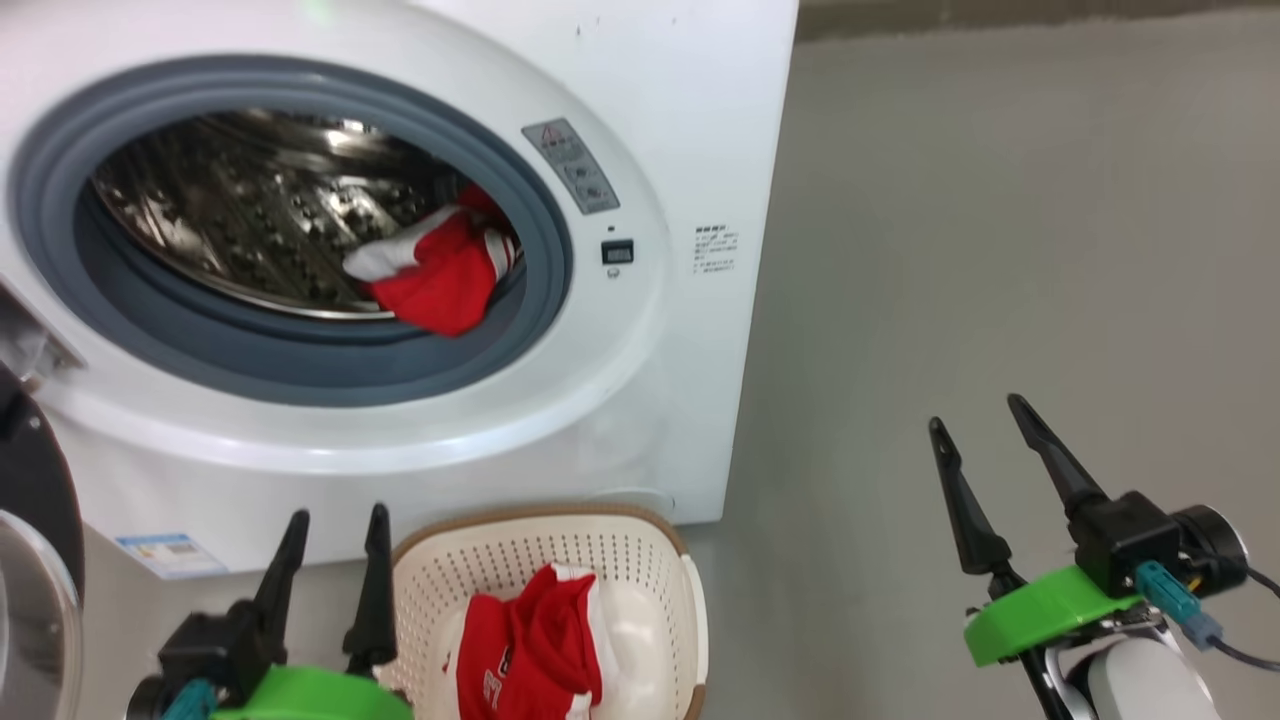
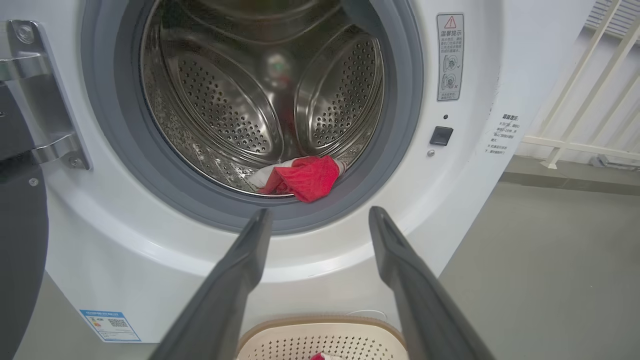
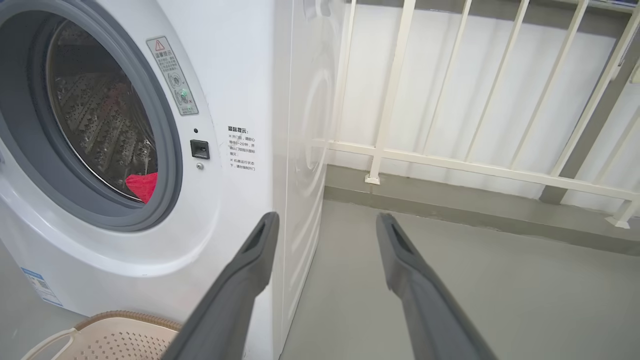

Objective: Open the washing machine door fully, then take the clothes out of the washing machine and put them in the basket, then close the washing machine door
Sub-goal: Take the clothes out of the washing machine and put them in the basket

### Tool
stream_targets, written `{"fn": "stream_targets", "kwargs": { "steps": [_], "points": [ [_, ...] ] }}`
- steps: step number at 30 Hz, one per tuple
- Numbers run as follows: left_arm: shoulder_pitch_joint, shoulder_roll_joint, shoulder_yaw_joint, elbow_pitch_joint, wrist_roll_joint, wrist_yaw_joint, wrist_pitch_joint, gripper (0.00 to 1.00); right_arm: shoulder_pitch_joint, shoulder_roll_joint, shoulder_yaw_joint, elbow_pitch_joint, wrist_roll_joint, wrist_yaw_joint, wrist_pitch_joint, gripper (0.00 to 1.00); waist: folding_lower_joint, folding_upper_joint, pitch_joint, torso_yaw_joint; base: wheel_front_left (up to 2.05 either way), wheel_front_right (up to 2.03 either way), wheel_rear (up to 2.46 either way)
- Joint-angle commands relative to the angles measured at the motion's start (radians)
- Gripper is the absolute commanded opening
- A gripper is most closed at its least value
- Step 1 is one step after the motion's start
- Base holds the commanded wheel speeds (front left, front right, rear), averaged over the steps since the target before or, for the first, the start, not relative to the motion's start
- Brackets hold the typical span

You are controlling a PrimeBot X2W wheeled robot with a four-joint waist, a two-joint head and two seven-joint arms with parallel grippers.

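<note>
AROUND: railing (image 3: 450,164) at 3 o'clock of washer (image 1: 640,420); door (image 1: 35,480) swung open at 9 | CLOTHES: red piece (image 1: 440,275) at drum mouth's 4 o'clock, lapping ring (image 1: 300,370), long axis 8-to-2; second piece (image 1: 530,645) in basket (image 1: 600,560) at washer's 6 | left gripper (image 1: 338,512), right gripper (image 1: 975,412): fingers wide apart, holding nothing

You're seeing: washing machine (image 1: 640,80), glossy white shell; drum (image 2: 225,100), shiny perforated steel; ring (image 1: 300,360), matt grey rubber; clothes (image 1: 440,280), soft red cloth; basket (image 1: 620,560), cream perforated plastic, woven-look rim; floor (image 1: 1000,250), matt grey.
</note>
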Motion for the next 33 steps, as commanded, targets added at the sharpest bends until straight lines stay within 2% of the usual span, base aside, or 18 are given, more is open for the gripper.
{"fn": "stream_targets", "kwargs": {
  "steps": [1, 6, 15, 33],
  "points": [
    [0.016, 0.03, 0.03, -0.046, 0.003, -0.005, 0.001, 1.0, 0.01, -0.002, 0.006, -0.039, -0.023, 0.005, -0.006, 1.0, -0.0001, -0.0001, -0.042, -0.009, 0.0, 0.0, 0.0],
    [0.084, 0.041, 0.033, -0.094, -0.015, -0.016, 0.015, 1.0, 0.062, -0.002, -0.025, -0.067, -0.019, 0.005, -0.006, 1.0, -0.0001, -0.0001, -0.084, -0.018, 0.0, 0.0, 0.0],
    [0.161, 0.052, 0.026, -0.15, -0.009, -0.003, 0.022, 1.0, 0.113, -0.002, -0.034, -0.074, 0.032, 0.005, -0.006, 1.0, -0.0001, -0.0001, -0.116, -0.034, 0.0, 0.0, 0.0],
    [0.17, 0.049, 0.009, -0.157, -0.035, 0.006, 0.036, 1.0, 0.135, -0.002, -0.024, -0.074, 0.056, 0.005, -0.006, 1.0, -0.0001, -0.0001, -0.118, -0.042, 0.0, 0.0, 0.0]
  ]
}}
